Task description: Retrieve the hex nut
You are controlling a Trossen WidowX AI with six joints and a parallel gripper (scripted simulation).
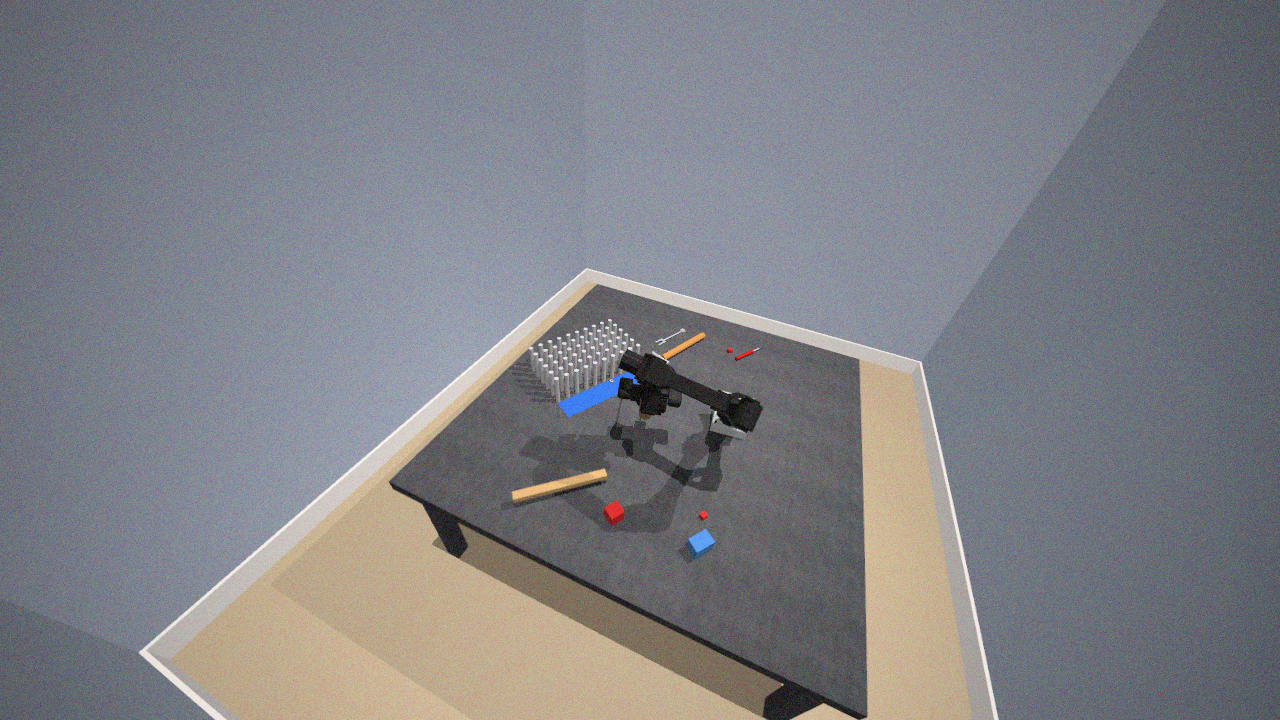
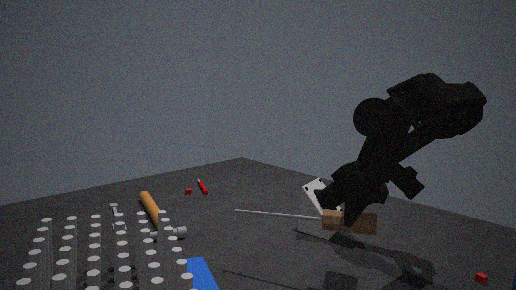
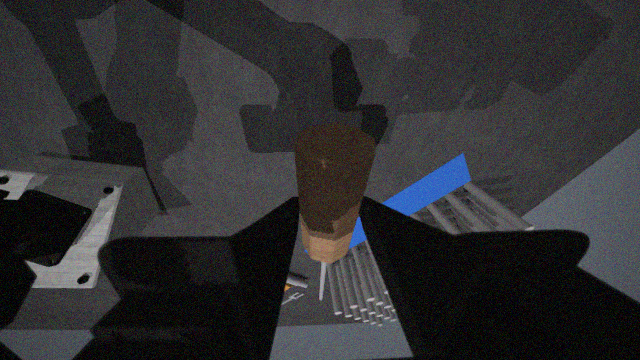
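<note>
My gripper (image 2: 335, 219) (image 3: 329, 203) is shut on the wooden handle (image 2: 364, 224) (image 3: 335, 160) of the hook tool. Its thin grey rod (image 2: 277, 214) (image 3: 322, 280) ends in a short downward hook (image 2: 234, 216). The tool is in the air, in front of the field and clear of the spacers. The standing metal spacers (image 1: 556, 387) (image 2: 181, 276) (image 3: 335, 295) look upright in rows. The blue taped strip (image 1: 586, 398) (image 2: 202, 276) (image 3: 430, 187) lies before them, partly hidden by the arm in the top view. A tiny pale spot (image 1: 611, 380) at the strip's spacer-side edge may be the nut; it is too small to tell.
A hammer (image 1: 684, 345) (image 2: 149, 207), a small forked tool (image 1: 671, 337) (image 2: 114, 209), a red cube (image 1: 729, 350) (image 2: 188, 191) and a red screwdriver (image 1: 746, 354) (image 2: 202, 187) lie beyond the field. A wooden bar (image 1: 559, 485), a larger red cube (image 1: 614, 513) and a blue block (image 1: 700, 542) lie opposite.
</note>
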